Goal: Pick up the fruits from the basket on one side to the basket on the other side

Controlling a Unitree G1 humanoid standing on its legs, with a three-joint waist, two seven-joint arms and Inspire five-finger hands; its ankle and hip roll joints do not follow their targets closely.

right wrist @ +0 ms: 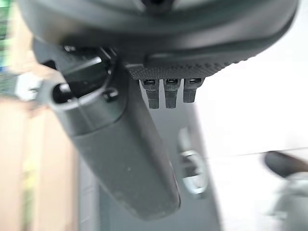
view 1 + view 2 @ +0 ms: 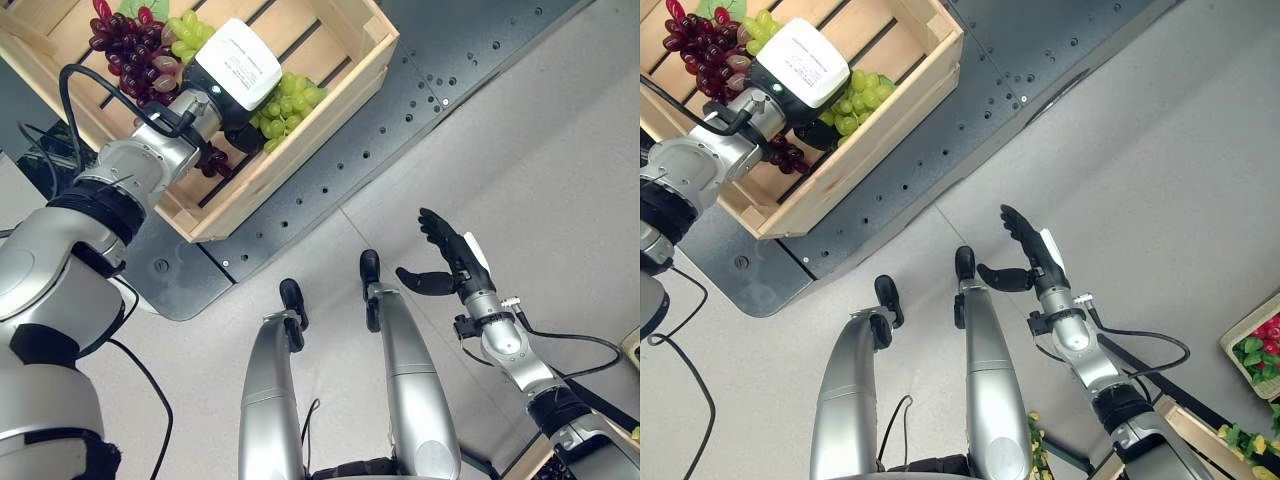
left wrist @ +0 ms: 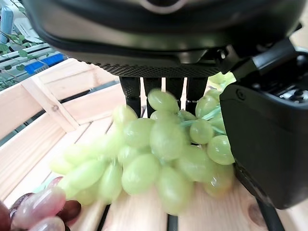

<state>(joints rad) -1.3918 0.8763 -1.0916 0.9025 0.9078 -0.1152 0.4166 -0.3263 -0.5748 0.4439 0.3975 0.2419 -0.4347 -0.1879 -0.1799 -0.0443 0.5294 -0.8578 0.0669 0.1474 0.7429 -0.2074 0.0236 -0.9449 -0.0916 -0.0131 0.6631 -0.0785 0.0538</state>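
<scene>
A wooden crate (image 2: 300,130) stands at the upper left and holds green grapes (image 2: 290,100) and dark purple grapes (image 2: 130,45). My left hand (image 2: 235,65) reaches down into the crate over the green bunch. In the left wrist view the green grapes (image 3: 159,149) lie on the slats between my straight fingers (image 3: 166,91) and the thumb (image 3: 264,144), which touches the side of the bunch. My right hand (image 2: 1035,260) hangs open over the floor, away from the crate, with nothing in it.
The crate rests on a dark perforated platform (image 2: 400,110) that runs diagonally across the floor. A second basket (image 2: 1255,345) with red fruit and green leaves sits at the far right edge. Pale floor lies between the two.
</scene>
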